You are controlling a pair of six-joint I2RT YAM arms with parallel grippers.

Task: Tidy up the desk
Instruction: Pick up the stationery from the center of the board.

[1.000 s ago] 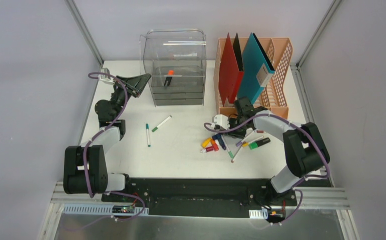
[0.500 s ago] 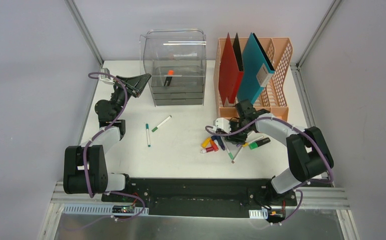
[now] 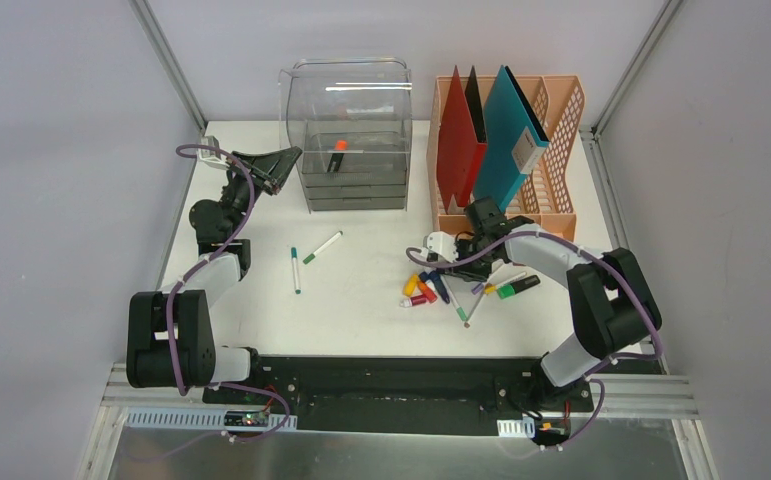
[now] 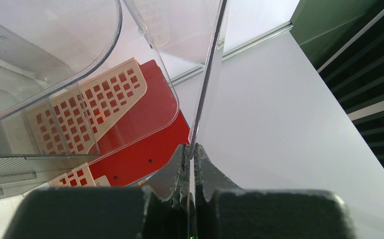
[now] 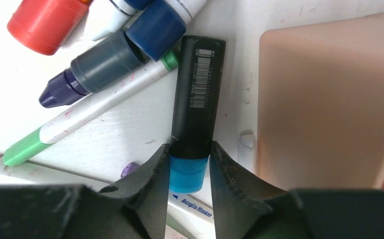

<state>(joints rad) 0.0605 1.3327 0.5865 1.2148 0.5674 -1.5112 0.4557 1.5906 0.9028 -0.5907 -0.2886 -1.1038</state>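
**Operator:** What has changed at the right gripper [image 5: 189, 152]?

**Spotter:** Very little. Over the last second your right arm leaned slightly further over the pen pile [image 3: 441, 285], then eased back. No pen has visibly shifted. Your jaws now stand narrow, one on each side of the black marker [image 5: 197, 94], pressing where its body meets the blue cap. I judge that you have the grip but not the lift: the marker lies flat on the desk [image 3: 361, 290], the white surface directly beneath the jaws. So the tidying has hardly begun.

**Operator:** And the left gripper [image 4: 190, 154]?

**Spotter:** It hasn't moved. Its jaws are pinched shut on a thin clear plastic wall [image 4: 207, 89] that runs up and away from them.

**Operator:** What can't you see?

**Spotter:** I can't tell which part of the drawer box [image 3: 346, 100] that wall belongs to. The marker's cap end shows whole between your right jaws. The file rack [image 5: 324, 99] just right of them shows only as a peach slab. The pens left of the jaws overlap, so I can't count them.
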